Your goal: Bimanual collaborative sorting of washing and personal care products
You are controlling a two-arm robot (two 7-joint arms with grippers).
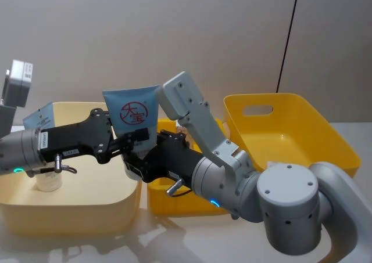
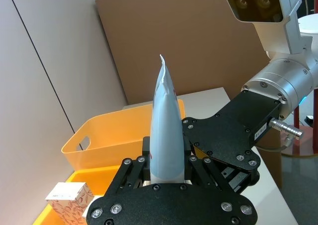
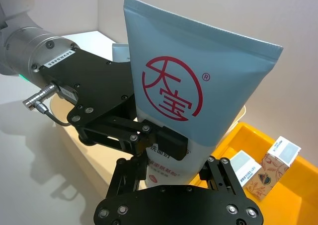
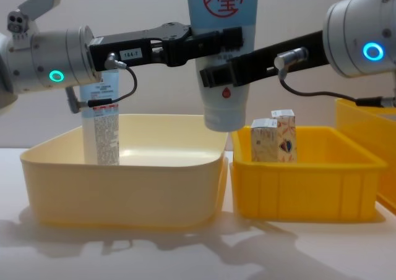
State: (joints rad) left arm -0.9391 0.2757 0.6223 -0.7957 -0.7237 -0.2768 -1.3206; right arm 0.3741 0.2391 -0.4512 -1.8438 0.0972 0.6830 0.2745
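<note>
chest view first: the cream bin (image 4: 124,181) is the biggest thing on the table, and i'll place everything else by it. touching its right side sits the small yellow bin (image 4: 303,187), and beyond that again, the edge of a large yellow bin (image 4: 371,131).

held up in the air above the cream bin's right rim is the wide tube (image 4: 224,51), light blue above white with a red circle logo, upright with its cap end pointing down. both arms have it at once. the left gripper (image 4: 213,42) reaches in over the cream bin from the left and is clamped on the tube's blue part; the right gripper (image 4: 223,76) comes across from the yellow-bin side and is clamped just lower, around the white part.

standing inside the cream bin, toward its left front, is a narrower tube (image 4: 102,122), upright, well apart from the held one.

smallest are two patterned cartons (image 4: 275,138), standing side by side in the small yellow bin, near the wall it shares with the cream bin.
</note>
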